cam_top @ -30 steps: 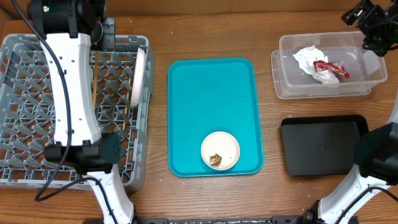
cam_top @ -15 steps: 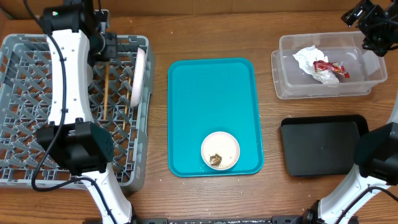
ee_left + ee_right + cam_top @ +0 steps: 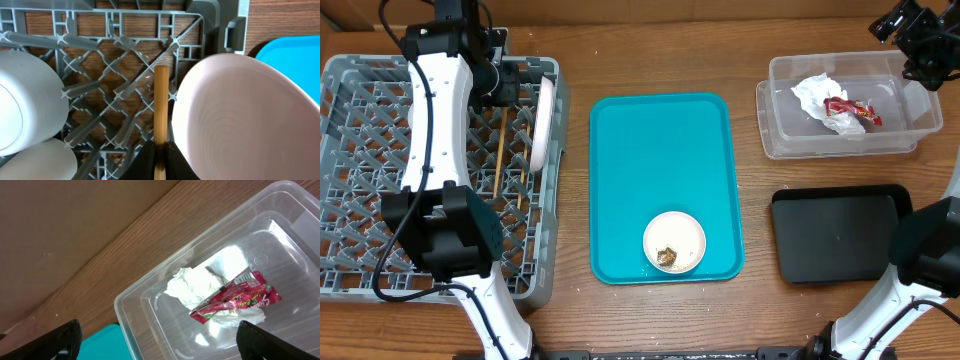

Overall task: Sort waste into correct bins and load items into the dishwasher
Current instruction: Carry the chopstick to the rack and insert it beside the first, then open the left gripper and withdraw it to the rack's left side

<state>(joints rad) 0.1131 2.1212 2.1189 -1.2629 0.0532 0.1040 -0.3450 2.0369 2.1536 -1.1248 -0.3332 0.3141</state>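
Upper left, overhead view: left fingers (image 3: 148,161) clamped on thin light wooden chopstick (image 3: 161,100) over large grey lattice dish rack (image 3: 360,85), beside white round plate (image 3: 240,120). Upper right: right fingers (image 3: 60,340) apart above clear plastic rectangular tub (image 3: 131,305).

Rack: grey dish rack (image 3: 365,230) at the left of the counter (image 3: 570,320), my left arm stretched along it.
Left tool: my left tool (image 3: 506,90) sits over the rack's far right corner, just beside the plate.
Chopstick: a chopstick (image 3: 500,150) lies along the lattice, its far end running up to my left tool; the grip itself is hidden from above.
Second chopstick: a second chopstick (image 3: 523,185) lies just to the right, on the lattice.
Plate: white plate (image 3: 545,125) stands on edge against the rack's right wall.
Teal tray: teal tray (image 3: 660,150) in the middle carries a small white bowl (image 3: 682,232) with brown scraps (image 3: 667,257).
Tub: clear tub (image 3: 790,135) at the far right holds a crumpled napkin (image 3: 810,92) touching a red wrapper (image 3: 852,110).
Black tray: black tray (image 3: 835,235) lies nearer, apart from the tub.
Right tool: my right tool (image 3: 918,45) hangs above the tub's far right corner.
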